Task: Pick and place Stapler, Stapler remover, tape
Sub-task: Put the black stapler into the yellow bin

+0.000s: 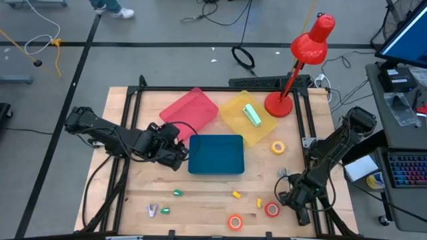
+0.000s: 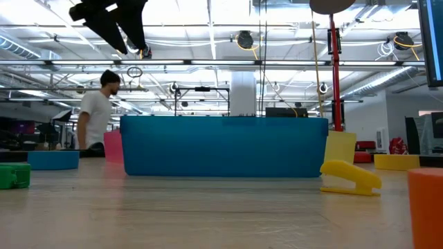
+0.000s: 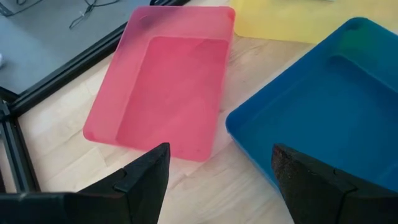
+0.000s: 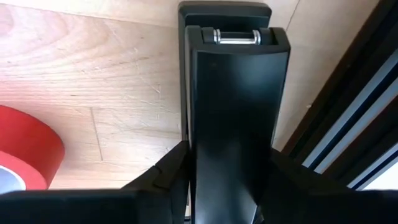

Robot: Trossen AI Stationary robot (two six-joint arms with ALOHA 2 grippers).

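Right gripper fingers pressed against both sides of a black stapler, which lies on the tabletop at its right edge, beside the frame rail; red tape just alongside. Left gripper fingers apart, empty, over the pink tray. Risk: narrow side grip may slip on lifting; the stapler could catch the rail.

Blue bin ctr, yellow stapler rt.
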